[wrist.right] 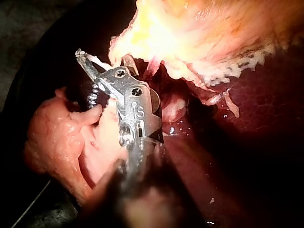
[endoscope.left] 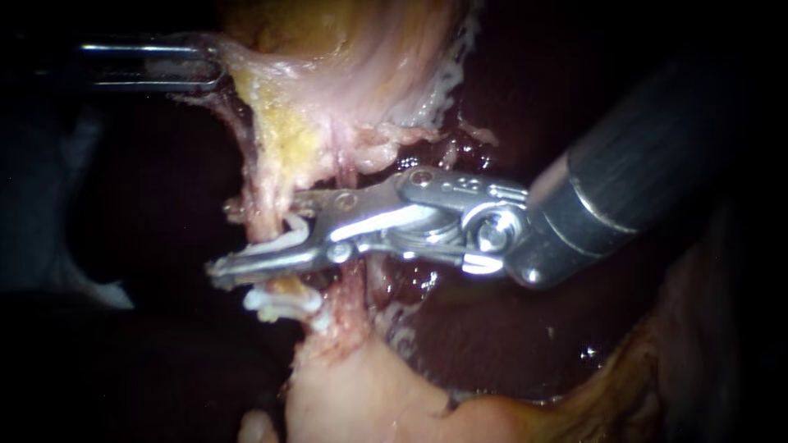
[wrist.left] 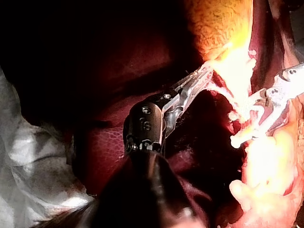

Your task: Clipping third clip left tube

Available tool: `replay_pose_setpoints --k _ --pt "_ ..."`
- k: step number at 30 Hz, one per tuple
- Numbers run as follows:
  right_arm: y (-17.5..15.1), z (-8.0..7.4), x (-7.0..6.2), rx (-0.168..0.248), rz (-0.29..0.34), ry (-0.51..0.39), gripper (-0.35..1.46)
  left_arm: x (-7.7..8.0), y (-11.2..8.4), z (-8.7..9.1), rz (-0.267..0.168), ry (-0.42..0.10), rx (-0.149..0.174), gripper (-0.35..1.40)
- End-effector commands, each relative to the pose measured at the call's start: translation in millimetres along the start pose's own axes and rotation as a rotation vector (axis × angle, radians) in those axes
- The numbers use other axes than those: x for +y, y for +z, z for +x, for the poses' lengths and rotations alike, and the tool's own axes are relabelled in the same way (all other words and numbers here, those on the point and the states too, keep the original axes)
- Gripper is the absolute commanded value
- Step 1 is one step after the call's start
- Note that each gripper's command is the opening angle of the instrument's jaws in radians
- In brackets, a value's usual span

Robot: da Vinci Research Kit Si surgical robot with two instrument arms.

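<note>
The right tool (endoscope.left: 226, 242) comes in from about 3 o'clock in the endoscope view and reaches across to the left tube (endoscope.left: 261, 184), a pale strand running down from the gallbladder (endoscope.left: 345, 49) at 12 o'clock. Its jaws stand apart on either side of that tube, one above and one below. A white clip (endoscope.left: 283, 234) sits between them, touched by both, so the tool is pinching the clip with the tube inside the gap. Just under the lower jaw, towards 6 o'clock, a second white clip (endoscope.left: 283, 302) is already fastened on the same tube.

At 10 o'clock the left tool (endoscope.left: 209, 70) has its jaws pressed together on the edge of the gallbladder, and that edge is stretched out sideways. Its own camera shows the same pinch on the bright tissue.

Dark red liver (endoscope.left: 492, 328) lies behind the tools from 3 to 5 o'clock.
</note>
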Motion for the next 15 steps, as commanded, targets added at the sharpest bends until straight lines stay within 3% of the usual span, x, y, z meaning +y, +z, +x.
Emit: replay_pose_setpoints --k 1,6,15 --pt "0.1 0.3 -0.3 -0.001 0.005 0.007 0.47 0.0 0.0 0.0 -0.001 0.000 0.000 -0.35" --pt "0.0 1.0 -0.5 0.002 0.008 0.023 0.44 0.0 0.0 0.0 -0.001 0.000 0.000 -0.35" --pt "-0.3 1.1 0.3 0.014 -0.036 0.108 0.28 0.0 0.0 0.0 -0.001 0.000 0.000 -0.35"
